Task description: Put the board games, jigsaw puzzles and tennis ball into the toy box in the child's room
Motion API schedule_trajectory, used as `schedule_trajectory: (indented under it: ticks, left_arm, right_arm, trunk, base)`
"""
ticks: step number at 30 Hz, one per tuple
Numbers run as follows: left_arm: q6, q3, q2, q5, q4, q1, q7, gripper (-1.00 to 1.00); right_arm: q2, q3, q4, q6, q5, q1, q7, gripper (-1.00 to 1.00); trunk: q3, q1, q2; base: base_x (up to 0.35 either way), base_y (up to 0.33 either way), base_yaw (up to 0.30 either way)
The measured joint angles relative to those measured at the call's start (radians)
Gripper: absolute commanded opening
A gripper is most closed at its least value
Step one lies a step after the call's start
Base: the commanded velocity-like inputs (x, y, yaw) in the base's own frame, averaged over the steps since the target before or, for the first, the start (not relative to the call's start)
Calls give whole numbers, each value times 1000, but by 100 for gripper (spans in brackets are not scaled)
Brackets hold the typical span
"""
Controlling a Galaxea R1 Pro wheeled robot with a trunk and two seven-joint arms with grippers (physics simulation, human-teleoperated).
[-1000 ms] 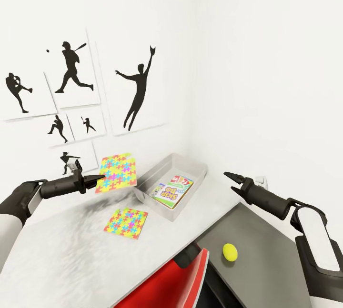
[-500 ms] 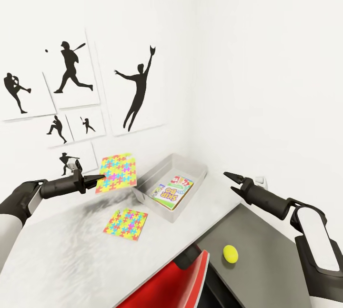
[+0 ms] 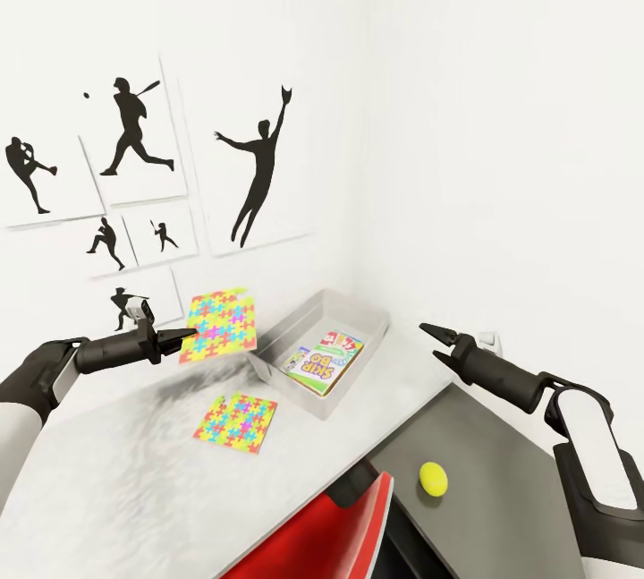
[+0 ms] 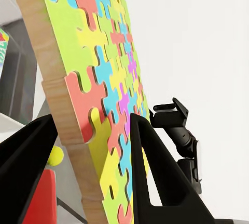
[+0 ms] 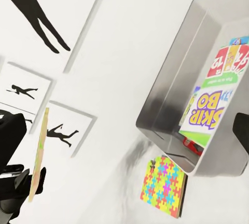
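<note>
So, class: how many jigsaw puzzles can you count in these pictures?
2. One puzzle is held in the air by the left gripper, beside the toy box; the other puzzle lies flat on the table.

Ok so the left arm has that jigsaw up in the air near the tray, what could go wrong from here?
The left pincer pinches the held jigsaw only at one edge, so it could swing or slip out. The toy box already holds board games, so the square may land tilted across them or catch the rim. If it drops early, it could land on the second jigsaw on the table.
</note>
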Motion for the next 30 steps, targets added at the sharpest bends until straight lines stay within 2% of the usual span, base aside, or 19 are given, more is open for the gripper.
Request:
schedule_trajectory:
  ticks: [16, 18, 21, 23, 29, 30]
  left_arm:
    - [1, -3, -2, -1, 0, 0, 3, -100]
    - [1, -6, -10, -1, -1, 0, 8, -100]
    - [3, -8, -45, -6, -38, 0, 16, -100]
    - [9, -9, -74, -8, -82, -1, 50, -100]
    - [42, -7, -162, -2, -121, -89, 253, -100]
    - [46, -7, -187, 1, -122, -112, 291, -100]
  right_arm:
    - [0, 1, -1, 1, -1, 1, 1, 100]
    - [-1, 2, -1, 1, 0, 1, 1, 100]
    - [-1, 3, -2, 3, 0, 1, 1, 100]
    - [-2, 3, -4, 4, 0, 3, 1, 100]
    - [-4, -3, -21, 8, -1, 19, 3, 100]
    - [-4, -3, -23, 9, -1, 20, 4, 100]
  trunk:
    - [0, 0, 0]
    - [0, 0, 0]
    - [0, 0, 0]
    - [0, 0, 0]
    - [0, 0, 0]
    - [0, 0, 0]
  base:
    - [0, 0, 0]
    - [0, 0, 0]
    - [0, 0, 0]
    - [0, 0, 0]
    - [0, 0, 0]
    - [0, 0, 0]
